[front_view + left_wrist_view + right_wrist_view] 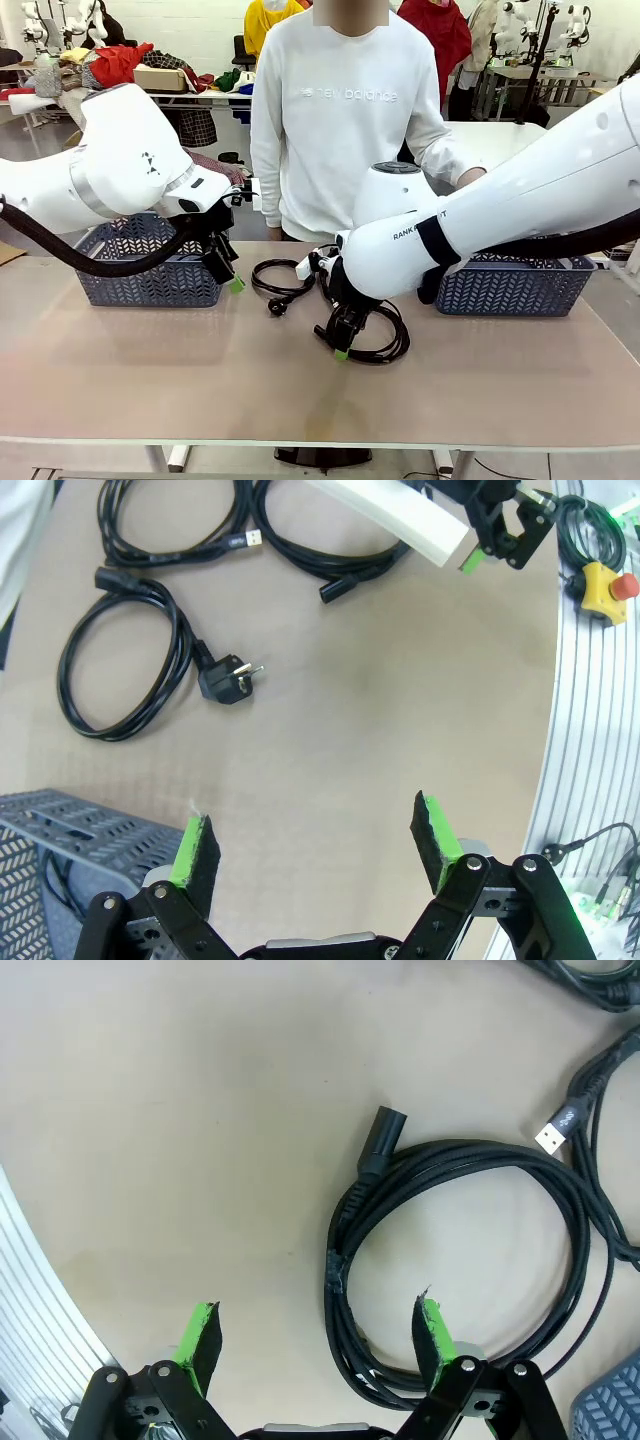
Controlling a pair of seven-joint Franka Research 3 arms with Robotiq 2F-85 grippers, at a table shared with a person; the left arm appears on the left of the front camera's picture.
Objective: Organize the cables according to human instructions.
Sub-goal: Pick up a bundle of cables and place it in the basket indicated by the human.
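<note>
At the left stands a grey basket, and just beside it the left hand hangs with its fingers spread wide and nothing between them. The left wrist view looks down on a cable coiled on the surface, its pronged plug plain there but a mere dark lump from the front.

Right of centre, the right hand is low over another coiled cable, fingers apart and gripping nothing. The step in hand looks like the reach for this coil. Next, I judge, it must drop so the coil's taped side passes between the pads, then close.

The right wrist view adds a barrel connector and a neighbouring cable's USB tip. The front view places the second basket at the far right.
</note>
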